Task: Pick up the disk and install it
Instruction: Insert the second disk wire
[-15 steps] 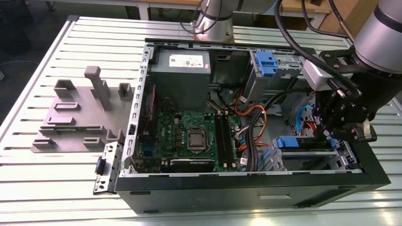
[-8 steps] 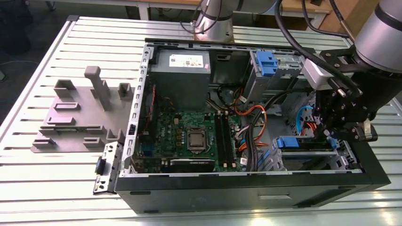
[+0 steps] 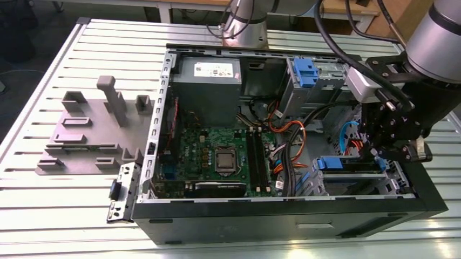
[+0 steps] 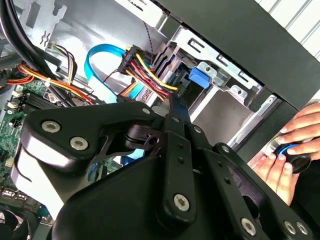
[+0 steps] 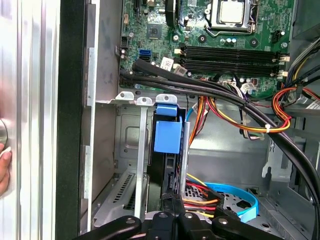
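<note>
the gripper [image 3: 392, 154] hangs low inside the open computer case [image 3: 288, 221], over the drive bay [image 3: 357, 175] at the exterior view's right, near the case's front corner. the disk [image 5: 167, 137] sits edge-on in that bay: in the first wrist view its blue carrier tab faces the camera with a thin silver edge beside it, slotted between the bay's metal rails. in the exterior view the same blue tab [image 3: 333, 163] shows at the bay's other end, away from the gripper's tip.

the jaws are shut, but whether they are clamped on the disk i cannot tell; both wrist views show the black linkage, and the fingertips may be touching the carrier's far end.

judging by its look, the disk is a rigid metal slab, fairly heavy for its size, with smooth slippery faces; the plastic carrier is softer and will flex a little. the safest hold seems to be across the long edges on the carrier frame, not on the tab or the labelled face. it is shock-sensitive, so it wants no knocks.

the orange and yellow power cables [image 5: 235, 112] and a blue data cable [image 5: 247, 202] lie close by the bay. a person's hand [image 4: 295, 145] rests outside the case wall.
</note>
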Controlling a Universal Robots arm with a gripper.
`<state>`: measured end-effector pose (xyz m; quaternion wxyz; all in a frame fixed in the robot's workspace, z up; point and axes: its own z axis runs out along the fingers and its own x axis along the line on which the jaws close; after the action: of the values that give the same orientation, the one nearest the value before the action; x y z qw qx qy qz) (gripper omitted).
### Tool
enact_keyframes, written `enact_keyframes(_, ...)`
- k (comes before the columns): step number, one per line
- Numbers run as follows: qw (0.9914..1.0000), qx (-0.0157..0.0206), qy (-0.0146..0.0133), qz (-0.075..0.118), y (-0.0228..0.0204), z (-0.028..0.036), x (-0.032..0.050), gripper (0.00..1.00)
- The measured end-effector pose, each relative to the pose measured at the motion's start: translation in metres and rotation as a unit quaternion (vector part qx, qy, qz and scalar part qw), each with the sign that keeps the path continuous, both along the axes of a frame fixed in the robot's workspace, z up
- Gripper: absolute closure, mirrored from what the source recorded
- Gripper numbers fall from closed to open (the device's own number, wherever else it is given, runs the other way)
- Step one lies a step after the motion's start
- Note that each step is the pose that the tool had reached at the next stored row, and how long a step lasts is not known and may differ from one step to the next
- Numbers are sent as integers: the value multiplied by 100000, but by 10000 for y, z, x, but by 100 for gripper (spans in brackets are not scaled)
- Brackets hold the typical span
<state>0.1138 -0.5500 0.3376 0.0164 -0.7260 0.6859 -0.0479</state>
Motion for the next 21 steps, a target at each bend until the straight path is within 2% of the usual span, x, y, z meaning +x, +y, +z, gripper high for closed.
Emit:
enact_keyframes(6,100000,22,-3,11,0,4,-37,89)
enact_keyframes(12,99999,32,337,3,1,47,-37,89)
enact_keyframes(15,99999,27,402,-21,1,52,-37,89)
enact_keyframes(21,99999,28,414,-18,4,122,-37,89)
